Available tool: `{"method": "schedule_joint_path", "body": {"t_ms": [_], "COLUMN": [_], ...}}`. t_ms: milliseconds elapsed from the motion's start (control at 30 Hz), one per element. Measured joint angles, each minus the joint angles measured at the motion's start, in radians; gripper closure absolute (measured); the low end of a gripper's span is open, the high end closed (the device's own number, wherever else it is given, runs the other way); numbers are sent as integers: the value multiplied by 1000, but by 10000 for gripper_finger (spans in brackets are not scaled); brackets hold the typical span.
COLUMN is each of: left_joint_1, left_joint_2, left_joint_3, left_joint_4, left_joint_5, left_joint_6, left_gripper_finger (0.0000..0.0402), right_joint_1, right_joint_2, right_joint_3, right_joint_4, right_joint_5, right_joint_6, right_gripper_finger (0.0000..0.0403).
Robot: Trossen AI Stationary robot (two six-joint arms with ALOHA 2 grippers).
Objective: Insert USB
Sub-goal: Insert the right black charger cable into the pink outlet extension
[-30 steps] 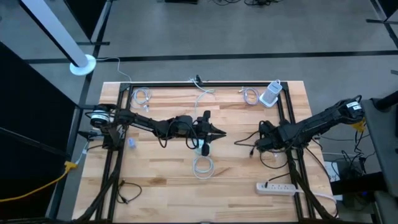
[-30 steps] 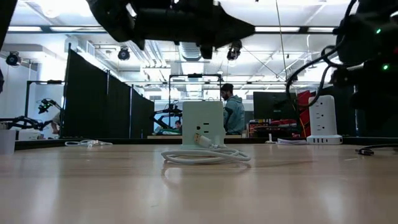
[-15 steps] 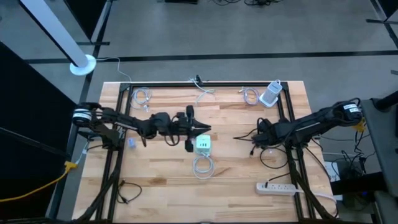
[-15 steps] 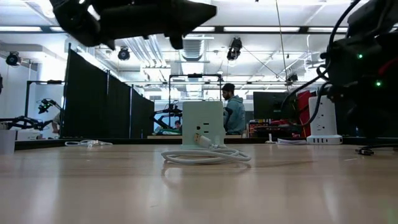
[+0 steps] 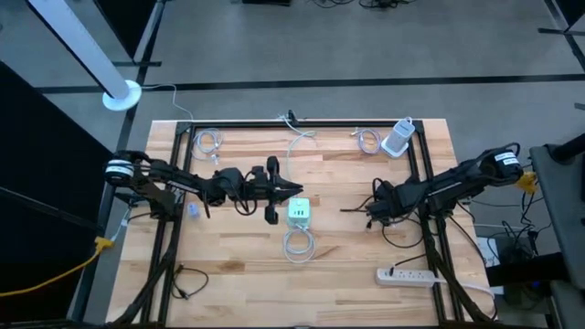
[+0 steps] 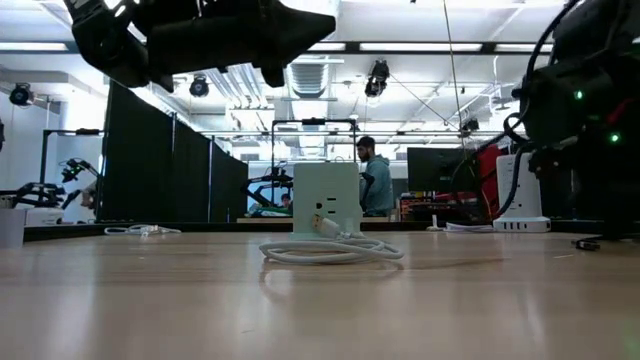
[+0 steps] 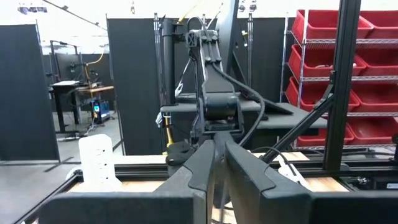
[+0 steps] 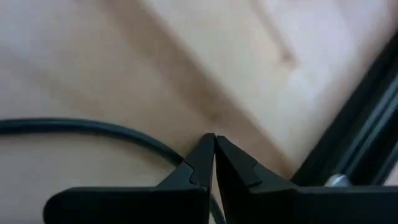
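CHANGE: left pincer [image 5: 294, 192], fingers together and empty, has drawn back off the white charger block [image 5: 299, 212], now just beside its tip | RIGHT: right pincer [image 5: 345, 209] closed, lowered to the black cable near the table, well apart | MEANING: insertion looks complete, left arm clearing | AXIS: USB cable [image 5: 298, 243] plug points into block face toward tabletop front; coil lies flat just beyond.

1. Overhead lighting even; pale wooden table top [image 5: 338, 265] bright, shadows under the arms soft.
2. Low view: ceiling strip lights [image 6: 420, 47] glare white above the square white charger block [image 6: 327, 199]; near table blurred.
3. Right wrist view: wood out of focus.
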Motion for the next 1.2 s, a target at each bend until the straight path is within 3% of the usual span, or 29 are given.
{"method": "schedule_joint_path", "body": {"t_ms": [633,967,1200], "left_joint_1": [2,2,2], "left_joint_2": [0,0,0], "left_joint_3": [0,0,0], "left_joint_4": [-2,-2,-2], "left_joint_5": [-1,-1,-1], "left_joint_6": [7,7,4], "left_gripper_finger": [377,377,377], "right_joint_1": [217,237,237], "right_joint_2": [0,-2,-2], "right_joint_3": [96,197,204], "right_joint_4": [52,57,53], "right_joint_5": [-410,-287,-267], "right_joint_6": [60,-27,-44], "right_gripper_finger": [400,400,400]}}
